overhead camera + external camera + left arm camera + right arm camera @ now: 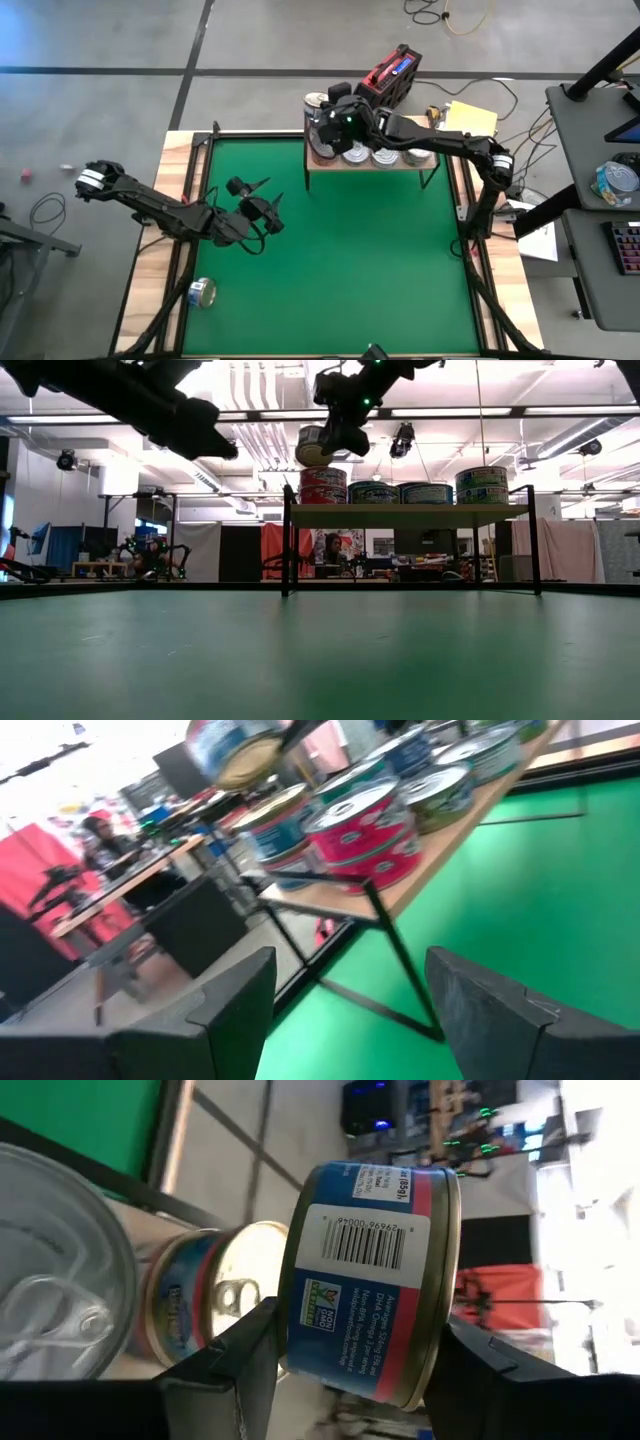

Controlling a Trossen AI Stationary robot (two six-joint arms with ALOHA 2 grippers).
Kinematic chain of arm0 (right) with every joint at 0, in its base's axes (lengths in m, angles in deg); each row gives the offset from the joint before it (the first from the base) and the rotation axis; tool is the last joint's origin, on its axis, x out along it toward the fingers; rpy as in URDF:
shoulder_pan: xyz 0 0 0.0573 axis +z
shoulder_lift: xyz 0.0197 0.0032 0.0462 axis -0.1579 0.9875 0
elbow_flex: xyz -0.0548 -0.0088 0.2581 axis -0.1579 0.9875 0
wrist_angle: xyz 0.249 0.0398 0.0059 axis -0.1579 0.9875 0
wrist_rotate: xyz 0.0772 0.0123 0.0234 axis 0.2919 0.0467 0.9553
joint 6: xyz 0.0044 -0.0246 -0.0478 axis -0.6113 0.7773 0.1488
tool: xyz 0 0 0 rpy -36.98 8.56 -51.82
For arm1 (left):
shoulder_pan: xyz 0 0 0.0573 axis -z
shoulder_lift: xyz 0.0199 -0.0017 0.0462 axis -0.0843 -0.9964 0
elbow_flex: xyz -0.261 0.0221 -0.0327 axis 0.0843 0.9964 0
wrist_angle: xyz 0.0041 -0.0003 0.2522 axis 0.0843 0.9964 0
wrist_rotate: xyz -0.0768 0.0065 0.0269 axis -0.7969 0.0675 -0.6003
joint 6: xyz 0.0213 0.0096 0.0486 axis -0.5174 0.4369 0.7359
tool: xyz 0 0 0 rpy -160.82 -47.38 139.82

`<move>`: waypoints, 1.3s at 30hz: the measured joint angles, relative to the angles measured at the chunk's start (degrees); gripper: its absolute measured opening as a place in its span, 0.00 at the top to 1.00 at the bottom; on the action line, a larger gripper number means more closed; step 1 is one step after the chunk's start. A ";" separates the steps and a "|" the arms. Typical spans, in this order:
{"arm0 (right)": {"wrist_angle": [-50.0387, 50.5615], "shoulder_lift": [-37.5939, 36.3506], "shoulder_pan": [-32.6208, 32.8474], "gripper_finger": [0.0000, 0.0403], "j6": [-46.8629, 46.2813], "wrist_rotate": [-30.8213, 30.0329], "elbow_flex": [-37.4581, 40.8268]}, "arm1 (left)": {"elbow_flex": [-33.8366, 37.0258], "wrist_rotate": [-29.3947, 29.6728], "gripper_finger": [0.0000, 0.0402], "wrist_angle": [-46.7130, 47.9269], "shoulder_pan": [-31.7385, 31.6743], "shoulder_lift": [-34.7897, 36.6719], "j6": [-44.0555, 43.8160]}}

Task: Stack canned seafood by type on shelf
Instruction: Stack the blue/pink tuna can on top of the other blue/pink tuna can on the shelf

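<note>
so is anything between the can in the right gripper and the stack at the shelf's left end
Nothing visible. The right gripper holds the can tilted just above the blue-labelled stack on the shelf, with open air between them. The left gripper is open over the mat, well clear.

Both arms are dark, with white bands near one joint. The right gripper [328, 128] shows small green lights behind its jaws.
</note>
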 joint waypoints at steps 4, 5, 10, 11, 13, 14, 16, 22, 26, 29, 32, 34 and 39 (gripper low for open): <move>4.54 0.01 -1.08 0.54 -3.56 3.63 -2.29 | 0.00 1.97 0.40 0.50 -0.02 0.00 -0.77; 5.64 0.01 -1.28 0.54 -4.11 3.77 -2.78 | 0.00 2.00 0.40 0.63 -0.06 0.00 -0.80; 9.16 -0.08 -1.65 0.54 -4.37 3.82 -3.72 | 0.00 4.95 0.40 1.49 -0.07 0.00 -1.02; 9.32 -0.08 -1.65 0.54 -4.14 3.81 -3.73 | 0.00 5.26 0.40 1.71 -0.07 0.00 -1.19; 10.34 -0.08 -1.65 0.54 -3.67 3.80 -3.74 | 0.00 5.56 0.40 1.78 -0.07 0.00 -1.31; 10.83 -0.08 -1.65 0.53 -3.47 3.82 -3.74 | 0.00 5.58 0.40 1.80 -0.07 0.00 -1.33; 11.52 -0.08 -1.65 0.53 -3.27 3.83 -3.72 | 0.00 5.58 0.40 2.11 -0.07 0.00 -1.35; 11.36 -0.08 -1.65 0.53 -3.20 3.82 -3.70 | 0.00 5.58 0.40 2.65 -0.07 -0.02 -1.70; 11.31 0.07 -1.65 0.53 -2.94 3.84 -3.68 | 0.00 5.58 0.40 2.65 -0.07 -0.04 -1.70; 11.27 0.75 -1.65 0.53 -2.78 3.84 -3.65 | 0.00 5.56 0.40 2.65 -0.07 -0.04 -1.72; 11.25 1.40 -1.76 0.53 -2.28 3.80 -3.61 | 0.00 5.56 0.40 2.67 -0.07 -0.04 -1.72; 10.74 1.62 -1.84 0.53 -2.22 3.77 -3.61 | 0.00 5.56 0.40 2.72 -0.07 -0.04 -1.72; 10.30 1.87 -1.98 0.54 -1.52 3.36 -3.61 | 0.00 5.56 0.40 2.91 -0.07 -0.04 -1.72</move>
